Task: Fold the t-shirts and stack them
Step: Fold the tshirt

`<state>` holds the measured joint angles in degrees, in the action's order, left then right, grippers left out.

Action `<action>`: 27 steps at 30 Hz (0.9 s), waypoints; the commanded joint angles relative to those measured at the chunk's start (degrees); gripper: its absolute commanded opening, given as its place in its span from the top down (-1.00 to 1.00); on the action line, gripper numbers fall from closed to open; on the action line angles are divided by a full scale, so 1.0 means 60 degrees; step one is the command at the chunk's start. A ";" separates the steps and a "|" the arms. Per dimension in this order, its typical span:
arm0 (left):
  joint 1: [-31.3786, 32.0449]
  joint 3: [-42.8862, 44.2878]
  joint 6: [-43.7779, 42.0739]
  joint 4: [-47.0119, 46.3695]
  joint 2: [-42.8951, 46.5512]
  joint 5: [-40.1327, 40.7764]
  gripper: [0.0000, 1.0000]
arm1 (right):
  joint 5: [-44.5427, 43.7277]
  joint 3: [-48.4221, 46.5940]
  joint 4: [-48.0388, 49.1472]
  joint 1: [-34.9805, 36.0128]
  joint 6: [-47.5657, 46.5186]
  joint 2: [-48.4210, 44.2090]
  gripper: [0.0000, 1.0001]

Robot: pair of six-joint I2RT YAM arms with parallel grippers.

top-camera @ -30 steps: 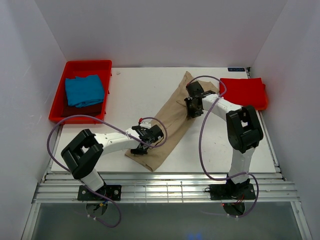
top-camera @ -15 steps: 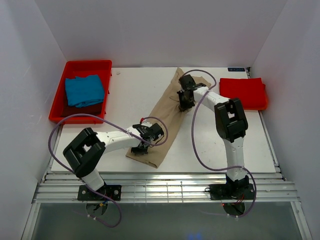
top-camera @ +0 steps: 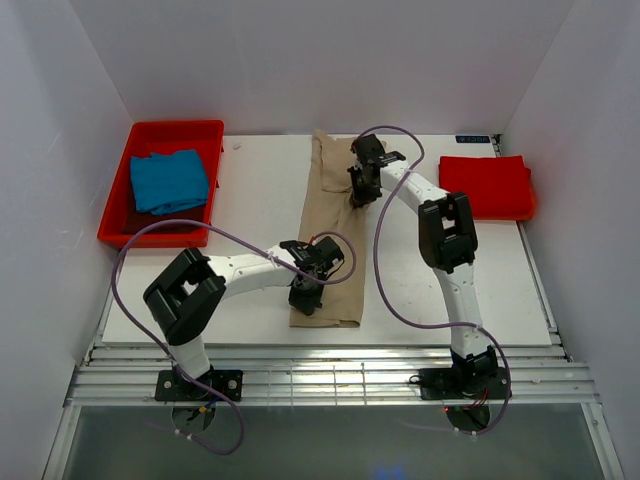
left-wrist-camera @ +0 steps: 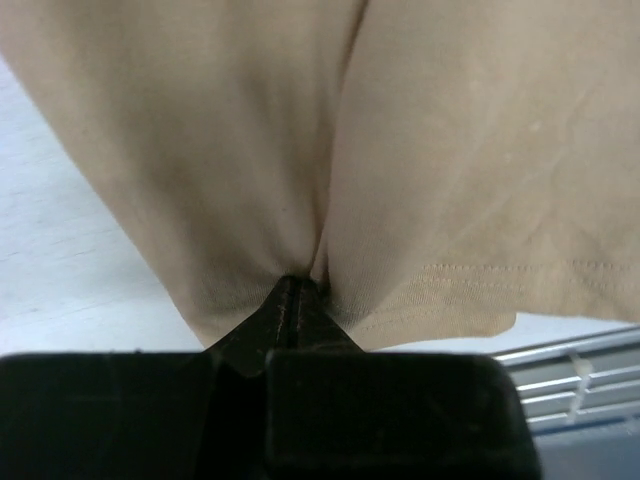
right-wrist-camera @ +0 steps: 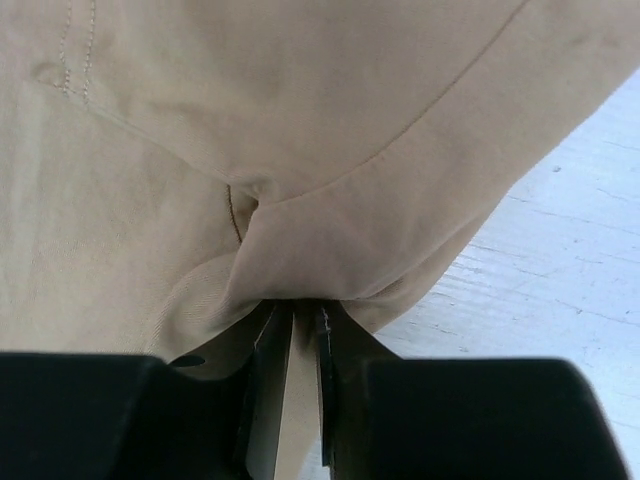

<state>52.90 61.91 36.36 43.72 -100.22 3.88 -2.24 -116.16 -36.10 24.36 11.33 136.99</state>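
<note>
1. Tan-beige t-shirt (top-camera: 322, 215) is lying well apart from the red tray (top-camera: 175, 128), its long axis paralleling the tray's long side.
2. Left gripper (top-camera: 306, 292) is clamping its near end.
3. Right gripper (top-camera: 358, 190) is clamping its far edge, opposite the tray.

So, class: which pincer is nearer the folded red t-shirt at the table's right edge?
Right. The right pincer grips the right edge of the tan t-shirt, just left of the red t-shirt; the left pincer grips its near end, farther away.
</note>
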 commanded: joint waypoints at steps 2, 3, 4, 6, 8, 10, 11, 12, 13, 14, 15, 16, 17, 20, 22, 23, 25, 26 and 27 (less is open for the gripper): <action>0.0323 -0.0036 -0.0069 -0.0608 -0.0553 -0.1468 1.00 | -0.0739 0.0579 -0.0400 -0.0339 -0.0496 -0.0139 0.53; 0.0323 0.0008 -0.0040 -0.0608 -0.0450 -0.1409 1.00 | -0.0885 0.1117 -0.0298 -0.0339 -0.0555 -0.0431 0.52; 0.0323 0.0038 -0.0025 -0.0579 -0.0348 -0.1191 1.00 | -0.1147 0.1456 0.0022 -0.0339 -0.0599 -0.1174 0.49; 0.0323 0.0227 0.0048 -0.0549 0.0062 -0.0926 1.00 | -0.1427 0.2594 0.0404 -0.0325 -0.0790 -0.2534 0.44; 0.0323 0.0389 0.0078 -0.0461 0.0340 -0.0297 1.00 | -0.1750 0.3316 0.0669 -0.0296 -0.0863 -0.3520 0.39; 0.0323 0.0652 0.0107 -0.0447 0.0722 0.0258 1.00 | -0.1838 0.4429 0.0699 -0.0237 -0.0864 -0.4941 0.35; 0.0323 0.0740 0.0122 -0.0447 0.0853 0.0436 0.97 | -0.1824 0.4810 0.0713 -0.0121 -0.0834 -0.5366 0.32; 0.0323 0.0828 0.0122 -0.0447 0.0971 0.0597 0.93 | -0.1809 0.5220 0.0713 -0.0018 -0.0776 -0.5791 0.29; 0.0323 0.0989 0.0122 -0.0447 0.1146 0.0758 0.90 | -0.1824 0.5993 0.0713 0.0085 -0.0689 -0.6549 0.25; 0.0323 0.1077 0.0093 -0.0461 0.1206 0.1006 0.85 | -0.1824 0.6377 0.0713 0.0289 -0.0615 -0.6876 0.24; 0.0323 0.1165 0.0049 -0.0447 0.1264 0.1110 0.76 | -0.1795 0.6715 0.0655 0.0378 -0.0484 -0.7445 0.24; 0.0323 0.1340 -0.0009 -0.0418 0.1366 0.1213 0.71 | -0.1548 0.7269 0.0582 0.0437 -0.0164 -0.7712 0.24; 0.0323 0.1429 -0.0039 -0.0388 0.1440 0.1388 0.64 | -0.1343 0.7507 0.0538 0.0553 -0.0001 -0.7932 0.23; 0.0323 0.1649 -0.0025 -0.0183 0.1746 0.1681 0.32 | -0.0566 0.8369 0.0406 0.0904 0.0555 -0.8563 0.12; 0.0323 0.1679 0.0048 0.0166 0.1792 0.2048 0.14 | -0.0026 0.8796 0.0508 0.1052 0.0805 -0.8841 0.09; 0.0323 0.1606 0.0136 0.0314 0.1749 0.2165 0.10 | 0.0152 0.9262 0.0595 0.1139 0.1024 -0.8915 0.07; 0.0323 0.1416 0.0326 0.0694 0.1675 0.2385 0.07 | 0.0793 0.9675 0.0873 0.1228 0.1230 -0.9105 0.03; 0.0323 0.1256 0.0385 0.0710 0.1747 0.2386 0.00 | 0.0943 0.9837 0.0947 0.1330 0.1405 -0.9164 -0.01; 0.0323 0.0862 0.0516 0.0711 0.1777 0.2342 -0.03 | 0.1046 1.0128 0.1006 0.1374 0.1480 -0.9251 -0.04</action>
<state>54.61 70.17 37.45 44.49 -91.59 15.09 -1.52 -57.56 -32.45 31.73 16.40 83.92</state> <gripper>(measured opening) 0.500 0.510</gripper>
